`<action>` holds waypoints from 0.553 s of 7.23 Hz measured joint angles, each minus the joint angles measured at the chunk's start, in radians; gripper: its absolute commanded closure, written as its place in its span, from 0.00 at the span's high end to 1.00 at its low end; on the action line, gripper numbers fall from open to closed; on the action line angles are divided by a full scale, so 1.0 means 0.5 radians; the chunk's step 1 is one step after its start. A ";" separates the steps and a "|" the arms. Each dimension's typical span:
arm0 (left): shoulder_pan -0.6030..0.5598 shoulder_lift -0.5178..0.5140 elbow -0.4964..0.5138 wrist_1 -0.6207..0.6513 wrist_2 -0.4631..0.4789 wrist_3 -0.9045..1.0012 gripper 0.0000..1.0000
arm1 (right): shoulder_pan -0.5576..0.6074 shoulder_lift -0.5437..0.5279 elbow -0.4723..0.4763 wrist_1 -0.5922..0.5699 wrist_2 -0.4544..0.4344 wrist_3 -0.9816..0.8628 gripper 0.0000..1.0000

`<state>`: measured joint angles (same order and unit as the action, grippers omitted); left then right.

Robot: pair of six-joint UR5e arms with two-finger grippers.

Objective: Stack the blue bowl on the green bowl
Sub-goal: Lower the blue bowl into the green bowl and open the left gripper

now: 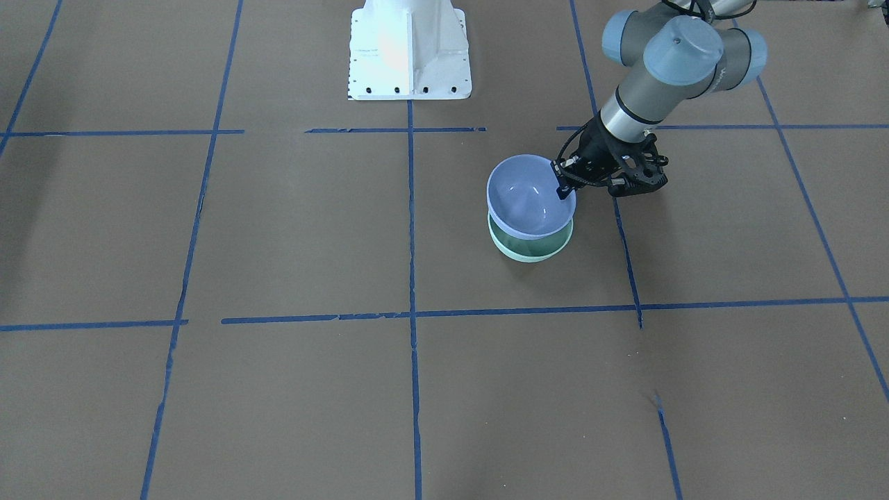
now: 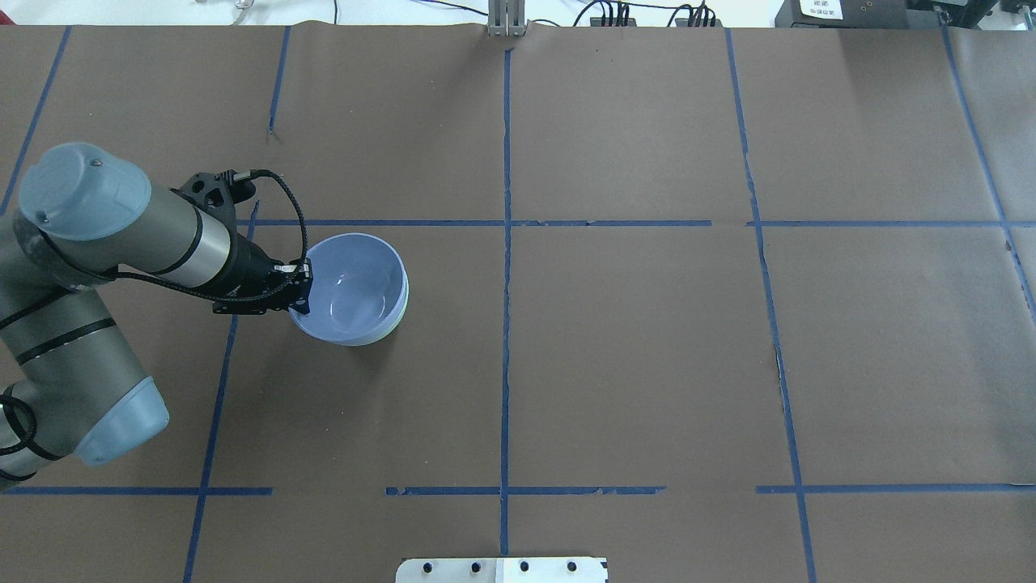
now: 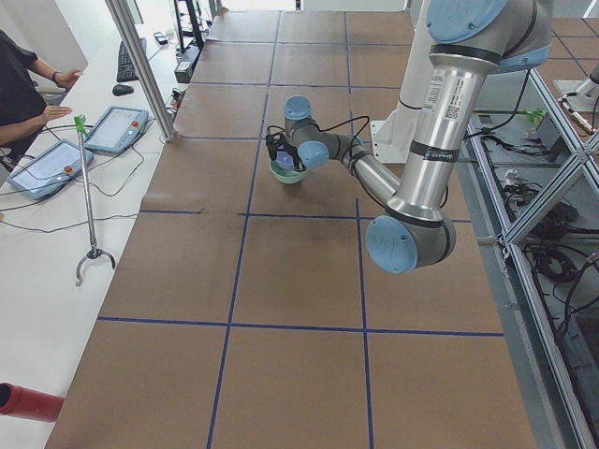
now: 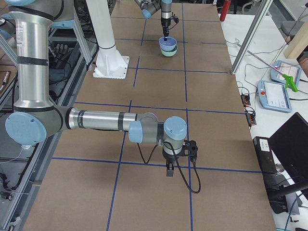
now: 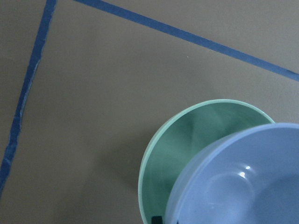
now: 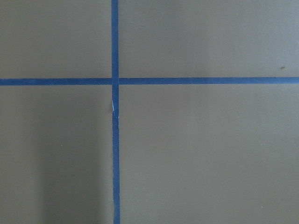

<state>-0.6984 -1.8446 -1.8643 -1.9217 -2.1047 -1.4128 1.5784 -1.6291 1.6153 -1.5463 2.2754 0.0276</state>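
Note:
The blue bowl (image 1: 529, 194) sits over the green bowl (image 1: 531, 247), partly down inside it and shifted a little to one side. I cannot tell if it rests on the green bowl. My left gripper (image 1: 564, 182) is shut on the blue bowl's rim, at the side nearest the arm. From overhead the blue bowl (image 2: 354, 287) hides almost all of the green one, and the left gripper (image 2: 301, 288) is at its left rim. The left wrist view shows the green bowl (image 5: 187, 140) under the blue bowl (image 5: 247, 182). My right gripper (image 4: 169, 169) shows only in the exterior right view, where I cannot tell if it is open or shut.
The table is brown paper marked with a blue tape grid (image 2: 506, 223). The robot's white base (image 1: 410, 52) stands at the table's edge. The right wrist view shows only a tape crossing (image 6: 115, 81). Operators' tablets (image 3: 112, 131) lie on a side bench.

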 measured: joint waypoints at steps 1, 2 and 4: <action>-0.003 0.005 0.002 -0.006 0.000 0.007 0.00 | 0.000 0.000 0.000 0.000 0.001 0.000 1.00; -0.010 0.005 0.002 -0.009 0.000 0.016 0.00 | 0.000 0.000 0.000 0.000 0.000 0.000 1.00; -0.038 0.003 0.008 -0.010 -0.001 0.047 0.00 | 0.000 0.000 0.000 0.000 0.000 0.000 1.00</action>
<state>-0.7175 -1.8431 -1.8605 -1.9266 -2.1053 -1.3893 1.5785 -1.6291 1.6153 -1.5462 2.2753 0.0276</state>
